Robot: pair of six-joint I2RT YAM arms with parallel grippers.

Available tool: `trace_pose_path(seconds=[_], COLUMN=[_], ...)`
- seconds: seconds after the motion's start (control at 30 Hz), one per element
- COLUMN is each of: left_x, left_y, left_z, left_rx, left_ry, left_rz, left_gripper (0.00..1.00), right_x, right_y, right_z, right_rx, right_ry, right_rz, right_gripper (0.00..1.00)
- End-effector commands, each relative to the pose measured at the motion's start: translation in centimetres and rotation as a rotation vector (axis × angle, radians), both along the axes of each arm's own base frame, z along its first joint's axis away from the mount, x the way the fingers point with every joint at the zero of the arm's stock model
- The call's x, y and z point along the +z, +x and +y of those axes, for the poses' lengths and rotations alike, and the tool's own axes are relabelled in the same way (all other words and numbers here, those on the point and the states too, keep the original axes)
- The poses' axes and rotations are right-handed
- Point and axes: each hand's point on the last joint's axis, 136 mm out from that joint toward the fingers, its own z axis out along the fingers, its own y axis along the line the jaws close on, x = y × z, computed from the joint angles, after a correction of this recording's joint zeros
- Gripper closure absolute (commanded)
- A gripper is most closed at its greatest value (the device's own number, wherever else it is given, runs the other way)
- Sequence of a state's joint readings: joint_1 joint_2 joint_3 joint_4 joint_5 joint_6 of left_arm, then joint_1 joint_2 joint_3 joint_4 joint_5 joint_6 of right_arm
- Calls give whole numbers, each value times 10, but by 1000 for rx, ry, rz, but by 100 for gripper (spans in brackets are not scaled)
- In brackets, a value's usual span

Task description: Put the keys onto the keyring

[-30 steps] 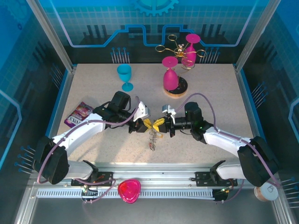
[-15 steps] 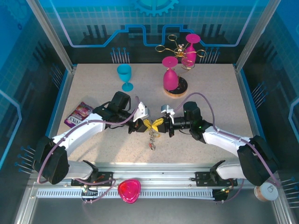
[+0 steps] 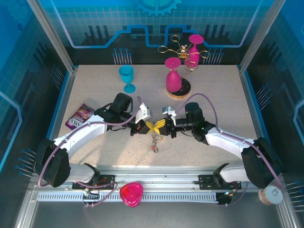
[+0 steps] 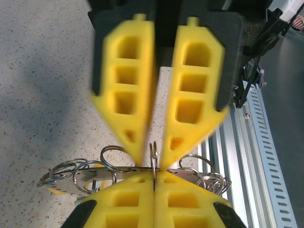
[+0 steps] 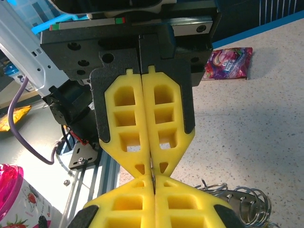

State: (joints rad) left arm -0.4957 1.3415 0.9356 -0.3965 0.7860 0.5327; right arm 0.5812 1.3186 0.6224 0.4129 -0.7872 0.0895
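At the centre of the top view, the left tool (image 3: 144, 127) was clamped shut on the keyring (image 4: 118, 170). The right tool (image 3: 162, 126) was opening around it on the opposite side, and keys (image 3: 155, 143) dangled beneath. Judged best: one tool should hold firm while the other regrips, never both loosening.
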Motion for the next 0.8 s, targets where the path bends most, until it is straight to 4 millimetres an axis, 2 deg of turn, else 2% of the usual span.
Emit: trace_pose_path(seconds=[0.0, 0.03, 0.07, 0.17, 0.27, 0.4, 0.47, 0.63, 0.77], left_x=[20, 20, 18, 14, 21, 18, 15, 4, 1], left_y=[7, 8, 12, 30, 42, 44, 40, 22, 10], left_z=[-3, -2, 0, 15, 35, 61, 70, 65, 59], left_rx=[94, 135, 201, 459, 717, 1000, 1126, 1285, 1322], left_ry=[-71, -66, -54, 46, 82, 168, 182, 160, 162], left_rz=[-21, -19, -14, 28, 189, 422, 552, 900, 1072], left_gripper=[100, 100, 100, 100, 100, 100, 100, 100, 100], right_x=[21, 24, 27, 36, 39, 35, 34, 25, 7], right_y=[12, 14, 15, 18, 17, 3, -6, -29, -23], right_z=[-5, -8, -11, -20, -29, -26, -20, 6, 19], right_rx=[-70, -91, -112, -165, -206, -214, -211, -193, -243], right_ry=[25, 24, 20, -11, -79, -183, -208, -189, -149], right_rz=[-40, -48, -59, -86, -89, -116, -154, -252, -269], right_gripper=[58, 50, 46, 43, 44, 49, 52, 53, 52])
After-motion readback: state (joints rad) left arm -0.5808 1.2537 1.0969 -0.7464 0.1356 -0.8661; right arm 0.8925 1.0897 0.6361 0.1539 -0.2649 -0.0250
